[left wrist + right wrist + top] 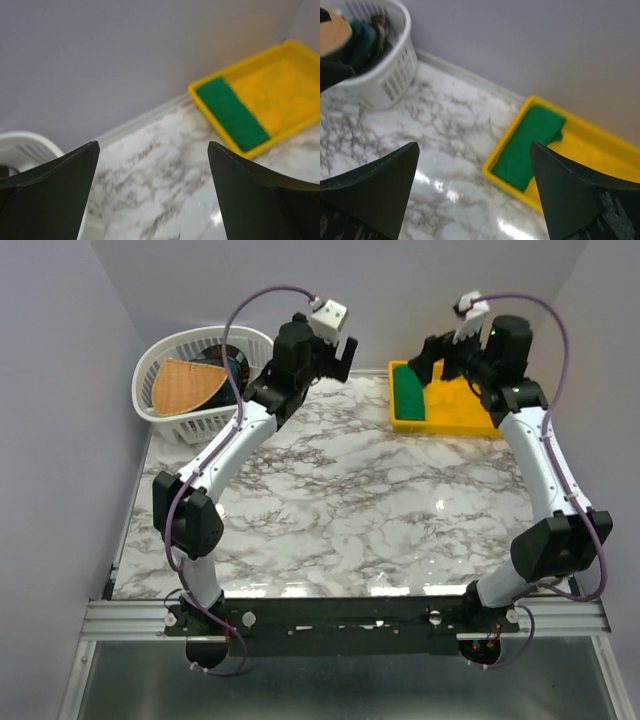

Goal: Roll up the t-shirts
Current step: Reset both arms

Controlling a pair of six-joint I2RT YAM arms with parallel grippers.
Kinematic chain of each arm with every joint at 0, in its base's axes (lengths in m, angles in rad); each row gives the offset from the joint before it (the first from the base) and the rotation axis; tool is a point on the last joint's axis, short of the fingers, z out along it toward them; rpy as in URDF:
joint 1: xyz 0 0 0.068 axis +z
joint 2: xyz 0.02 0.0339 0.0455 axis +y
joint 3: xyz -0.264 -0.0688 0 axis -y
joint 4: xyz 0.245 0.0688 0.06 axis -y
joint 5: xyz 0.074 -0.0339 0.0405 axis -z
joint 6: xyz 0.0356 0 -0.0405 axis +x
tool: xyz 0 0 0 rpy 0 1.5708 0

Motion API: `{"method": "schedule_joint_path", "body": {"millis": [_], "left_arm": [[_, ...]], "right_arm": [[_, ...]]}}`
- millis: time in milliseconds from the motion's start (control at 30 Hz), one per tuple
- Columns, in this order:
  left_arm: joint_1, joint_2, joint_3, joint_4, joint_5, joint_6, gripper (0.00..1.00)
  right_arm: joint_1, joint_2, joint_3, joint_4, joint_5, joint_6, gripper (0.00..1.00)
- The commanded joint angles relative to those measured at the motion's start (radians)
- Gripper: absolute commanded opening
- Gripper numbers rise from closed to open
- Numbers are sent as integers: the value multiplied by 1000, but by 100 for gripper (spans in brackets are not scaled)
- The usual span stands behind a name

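The left gripper hangs with its jaws spread wide and nothing between them, and the right gripper is the same, fully parted and empty. Both are raised above the far edge of the marble tabletop. The green t-shirt lies just ahead of and below the right gripper as a compact, narrow bundle. It is tucked against the end wall of the yellow tray nearest that gripper's open jaws. From the left gripper it sits further off, ahead and to one side, with bare marble between. It looks already rolled and put away, so the step in hand is probably a clean departure from the tray, and perhaps a reach for more fabric. To do that well, the right gripper should lift straight away from the bundle before swinging sideways. The cloth looks thin and soft, and a fingertip dragged across the top layer could loosen the roll. Its jaws should be kept apart until clear of the tray rim. The white laundry basket stands behind and beside the left gripper, close to its near finger, and holds an orange cloth and darker pieces. If another garment is wanted, the left gripper is the better placed. It should come down into the basket from above and pinch a single layer near an edge. It should then carry that layer out over the open marble between the two grippers, where there is room to flatten it.
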Motion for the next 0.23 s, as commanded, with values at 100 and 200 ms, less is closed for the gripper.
{"method": "schedule_joint_path", "body": {"millis": [100,200], "left_arm": [[-21,-148,-283,412,48,56,99],[-25,-185,-471,285,89,51,99]], "right_arm": [[14,-98,-93,66,-45,20,100],[15,-176,-415,101,-73,4,100]]}}
